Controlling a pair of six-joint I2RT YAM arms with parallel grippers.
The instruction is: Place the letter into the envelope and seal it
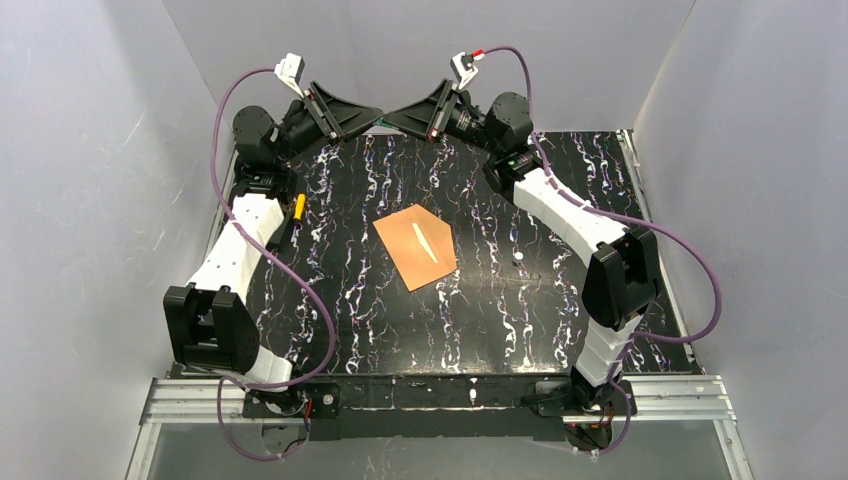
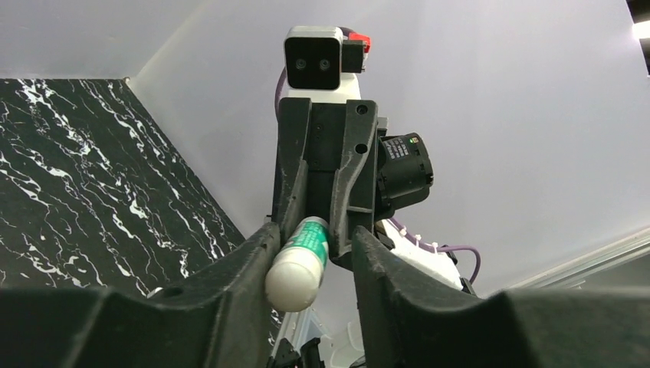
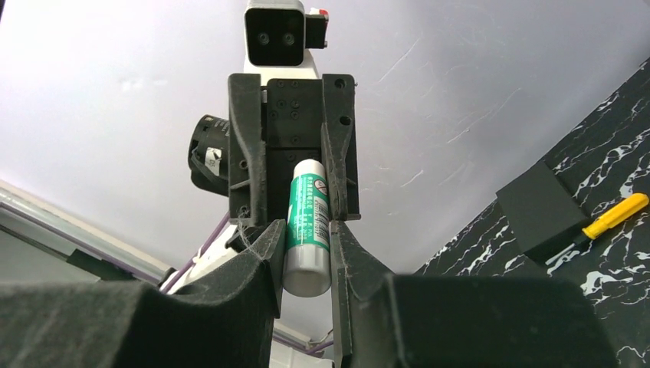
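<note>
Though glue stick (image 3: 307,207) bears green label w/ print, txt illegible. Right gripper (image 3: 305,238) clamped on stick body; left gripper (image 2: 313,244) part-open round white cap (image 2: 295,280), gap one side.

One envelope (image 1: 415,246); one glue stick (image 3: 308,226); one screwdriver (image 1: 299,207).

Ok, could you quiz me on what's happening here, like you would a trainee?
1. True or false: the envelope lies flat on the table.
2. What is the right gripper clamping? A a pen; B a glue stick; C a spoon.
3. Which yellow-handled tool lies on the table?
Key: 1 true; 2 B; 3 the screwdriver.
</note>
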